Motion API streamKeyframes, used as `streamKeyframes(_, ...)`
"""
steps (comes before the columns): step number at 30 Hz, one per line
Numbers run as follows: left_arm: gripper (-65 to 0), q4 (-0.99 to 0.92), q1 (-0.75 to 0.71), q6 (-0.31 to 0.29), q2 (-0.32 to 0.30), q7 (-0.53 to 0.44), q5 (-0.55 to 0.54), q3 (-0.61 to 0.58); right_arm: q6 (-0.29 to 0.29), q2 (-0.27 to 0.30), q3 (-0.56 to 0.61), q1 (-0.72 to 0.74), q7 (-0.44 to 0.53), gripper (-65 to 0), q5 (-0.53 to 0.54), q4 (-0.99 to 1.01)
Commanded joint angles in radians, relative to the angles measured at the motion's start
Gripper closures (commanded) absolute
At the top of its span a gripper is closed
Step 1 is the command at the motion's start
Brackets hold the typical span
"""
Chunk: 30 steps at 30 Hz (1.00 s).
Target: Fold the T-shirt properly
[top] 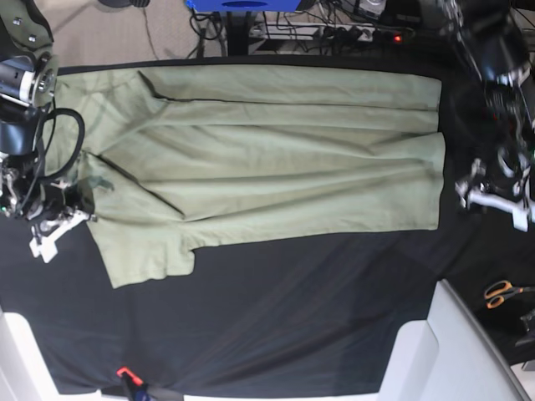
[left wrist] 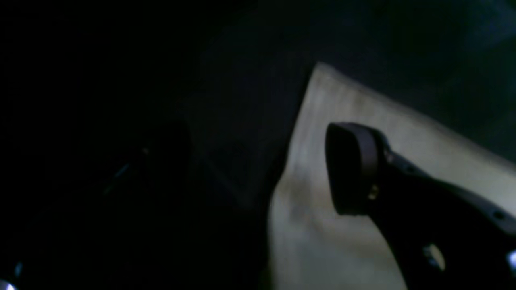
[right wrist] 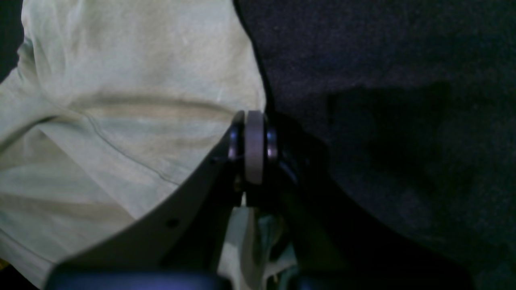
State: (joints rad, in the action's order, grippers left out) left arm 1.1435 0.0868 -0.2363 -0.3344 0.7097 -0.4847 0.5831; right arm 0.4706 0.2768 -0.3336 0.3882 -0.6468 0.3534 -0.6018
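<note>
While the pale sage-green cotton T-shirt lies folded lengthwise on the black-clothed counter, the right tool pinches its collar-end edge; the left tool, spread, hovers beside the hem. Next: regrasp the hem for a crosswise fold.

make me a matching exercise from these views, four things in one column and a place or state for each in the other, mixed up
Things:
1. T-shirt
2. right gripper
3. left gripper
4. scissors

Places or states:
a. orange handles, off the cloth by the left arm's side
b. jaws apart, beside the shirt's hem
c. spread partly folded on the black tablecloth
d. shut on fabric at the shirt's edge

Pairs: 1-c, 2-d, 3-b, 4-a
</note>
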Motion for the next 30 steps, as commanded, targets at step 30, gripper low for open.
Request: streamKeyframes(30,-35.2,-0.379,0.198,-0.002,-0.085,-0.255,-0.010,-0.280,0.001,0.017,-0.002,0.025,0.005,0.0,-0.004,-0.013)
